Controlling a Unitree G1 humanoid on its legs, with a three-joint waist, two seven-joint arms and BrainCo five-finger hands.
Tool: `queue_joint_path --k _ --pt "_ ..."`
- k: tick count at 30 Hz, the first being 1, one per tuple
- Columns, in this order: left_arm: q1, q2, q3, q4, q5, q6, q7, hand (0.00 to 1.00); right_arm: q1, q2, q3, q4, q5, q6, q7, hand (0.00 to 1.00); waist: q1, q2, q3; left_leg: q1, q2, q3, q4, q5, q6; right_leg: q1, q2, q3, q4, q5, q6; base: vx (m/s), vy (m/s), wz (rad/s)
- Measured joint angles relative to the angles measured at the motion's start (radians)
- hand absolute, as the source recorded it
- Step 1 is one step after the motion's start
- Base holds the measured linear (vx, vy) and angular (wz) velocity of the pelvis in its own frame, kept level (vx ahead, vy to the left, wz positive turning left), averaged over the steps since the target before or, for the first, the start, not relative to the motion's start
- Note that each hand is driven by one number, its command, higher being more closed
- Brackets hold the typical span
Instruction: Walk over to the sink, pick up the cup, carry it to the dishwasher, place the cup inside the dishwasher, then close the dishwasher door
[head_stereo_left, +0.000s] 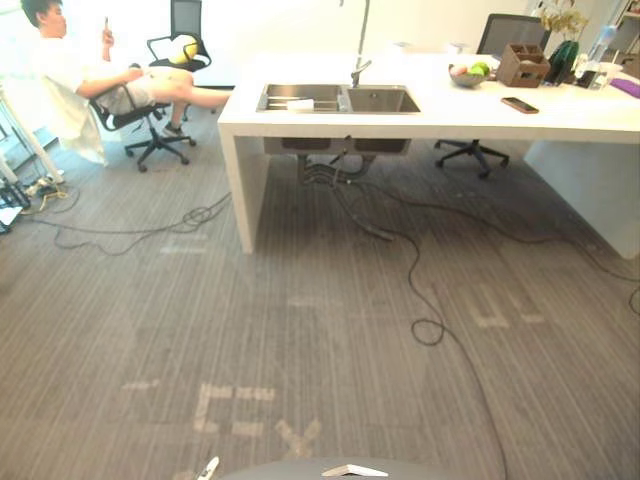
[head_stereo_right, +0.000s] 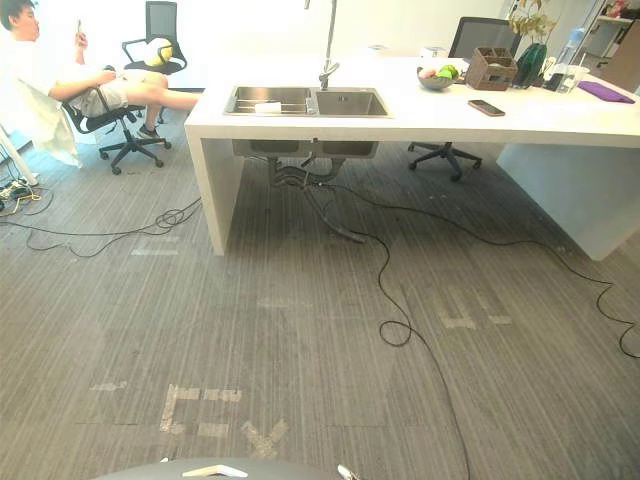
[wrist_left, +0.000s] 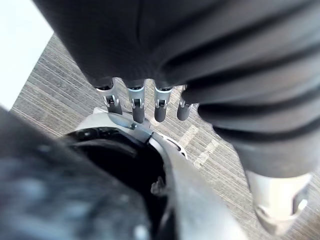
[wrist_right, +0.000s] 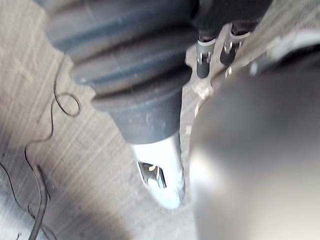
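The robot stands on the carpet (head_stereo_left: 150, 320), well back from the counter (head_stereo_left: 450, 112), so the walk to the sink (head_stereo_left: 382, 100) looks like the step in hand. A pale thing (head_stereo_left: 300, 103) in the left basin may be the cup, though I can't tell. The left robot hand (wrist_left: 145, 107) and right robot hand (wrist_right: 202, 62) hang with loose, straight fingers, holding nothing. Next it needs to close that gap before reaching.

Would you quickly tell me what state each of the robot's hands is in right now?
Left hand: open, fingers relaxed, holding nothing.
Right hand: open, fingers relaxed, holding nothing.
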Motion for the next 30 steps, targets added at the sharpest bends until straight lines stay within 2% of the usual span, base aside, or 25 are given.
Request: queue_joint_path --k 1,2,5,10,12,13,15,21,25,27,29,30 --pt "-0.003 0.003 0.000 0.012 -0.019 0.001 0.000 0.00 -0.006 -0.001 -0.001 0.025 -0.001 -0.002 -0.001 0.00 0.002 0.010 -0.006 0.005 -0.008 -0.001 -0.036 0.023 -0.001 0.001 0.000 -0.009 -0.026 0.027 -0.009 0.01 0.040 -0.01" --pt "-0.006 0.004 -0.004 0.036 -0.058 -0.010 0.000 0.00 -0.017 0.000 -0.001 0.029 0.004 -0.006 0.000 0.00 0.000 -0.002 -0.006 0.022 -0.014 -0.002 -0.075 0.045 0.000 0.009 0.001 -0.014 -0.044 0.039 -0.008 0.03 0.043 0.01" --pt "-0.015 0.012 -0.054 0.068 -0.163 -0.041 0.004 0.00 -0.035 -0.005 0.012 0.036 0.040 -0.006 -0.027 0.00 0.000 0.005 0.016 0.050 -0.027 -0.014 -0.128 0.077 0.002 0.025 0.001 -0.029 -0.068 0.054 0.001 0.04 0.013 0.14" --pt "-0.072 0.048 -0.183 0.068 -0.164 -0.070 -0.004 0.00 -0.125 -0.007 0.059 0.067 0.126 -0.014 -0.119 0.00 0.005 0.000 0.057 0.028 -0.036 -0.050 -0.135 0.097 0.004 0.020 -0.004 -0.062 -0.082 0.067 0.002 -0.06 -0.009 0.20" --pt "-0.093 0.049 -0.198 0.059 -0.183 -0.090 0.010 0.00 -0.143 -0.008 0.068 0.064 0.134 -0.034 -0.127 0.00 0.001 0.006 0.062 0.017 -0.041 -0.069 -0.135 0.105 0.008 0.018 -0.008 -0.082 -0.083 0.068 0.004 -0.07 -0.008 0.32" --pt "-0.104 0.044 -0.199 0.029 -0.184 -0.094 0.038 0.00 -0.158 -0.009 0.071 0.063 0.144 -0.048 -0.137 0.00 0.001 0.009 0.068 0.013 -0.044 -0.083 -0.135 0.110 0.007 0.020 -0.011 -0.094 -0.085 0.071 0.005 -0.05 -0.002 0.25" --pt "-0.120 0.040 -0.199 -0.017 -0.170 -0.101 0.085 0.00 -0.193 -0.005 0.075 0.054 0.173 -0.054 -0.138 0.00 0.001 0.011 0.076 0.008 -0.045 -0.089 -0.135 0.116 0.009 0.020 -0.012 -0.105 -0.087 0.077 0.006 -0.07 0.001 0.16" --pt "-0.205 -0.002 -0.241 -0.054 -0.104 -0.128 0.137 0.00 -0.249 -0.006 0.090 0.025 0.211 -0.071 -0.134 0.00 -0.007 0.012 0.101 -0.009 -0.053 -0.112 -0.142 0.133 0.017 0.015 -0.018 -0.127 -0.095 0.088 0.005 -0.07 0.008 0.11" --pt "-0.218 -0.003 -0.256 -0.049 -0.101 -0.150 0.161 0.00 -0.245 -0.005 0.090 0.026 0.205 -0.080 -0.133 0.00 -0.018 0.012 0.104 -0.010 -0.058 -0.116 -0.142 0.135 0.020 0.015 -0.020 -0.130 -0.096 0.089 0.006 -0.02 0.008 0.03" --pt "-0.218 -0.008 -0.257 -0.047 -0.092 -0.176 0.184 0.00 -0.242 -0.005 0.089 0.026 0.179 -0.102 -0.134 0.00 -0.021 0.013 0.105 -0.012 -0.059 -0.118 -0.142 0.135 0.020 0.015 -0.020 -0.131 -0.098 0.092 0.007 0.00 0.006 0.03" --pt "-0.220 -0.019 -0.257 -0.046 -0.080 -0.209 0.224 0.00 -0.239 -0.004 0.088 0.028 0.036 -0.153 -0.143 0.00 -0.021 0.013 0.105 -0.018 -0.060 -0.126 -0.142 0.135 0.021 0.015 -0.020 -0.135 -0.102 0.094 0.007 0.01 0.008 0.08" --pt "-0.220 -0.022 -0.257 -0.046 -0.063 -0.216 0.235 0.00 -0.239 -0.004 0.088 0.029 -0.001 -0.164 -0.146 0.00 -0.021 0.013 0.105 -0.019 -0.060 -0.127 -0.142 0.136 0.021 0.015 -0.020 -0.136 -0.103 0.094 0.007 0.01 0.003 0.06"
